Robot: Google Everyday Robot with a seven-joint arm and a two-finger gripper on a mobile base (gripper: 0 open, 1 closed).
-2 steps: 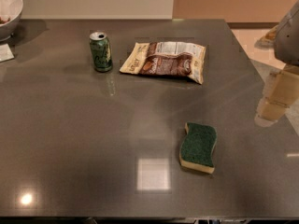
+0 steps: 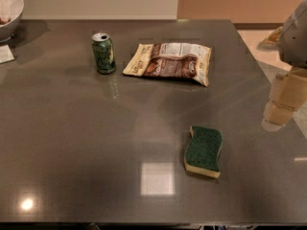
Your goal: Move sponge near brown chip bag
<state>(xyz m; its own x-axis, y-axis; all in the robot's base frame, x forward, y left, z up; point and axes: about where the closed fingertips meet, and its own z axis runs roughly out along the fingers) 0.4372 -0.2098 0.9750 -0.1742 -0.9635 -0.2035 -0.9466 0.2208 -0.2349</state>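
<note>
I see the sponge [image 2: 204, 151] lying flat on the grey table [image 2: 72, 138], well apart from the brown chip bag [image 2: 169, 62], nearer me and slightly right of it. The gripper [image 2: 283, 102] hangs far right of the bag, clear of the sponge; how open it is I cannot tell. A green can [image 2: 103, 52] stands just left of the bag.

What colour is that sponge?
The sponge is dark green over pale yellow foam, seen in the camera view; the gripper hangs at the right edge.
</note>
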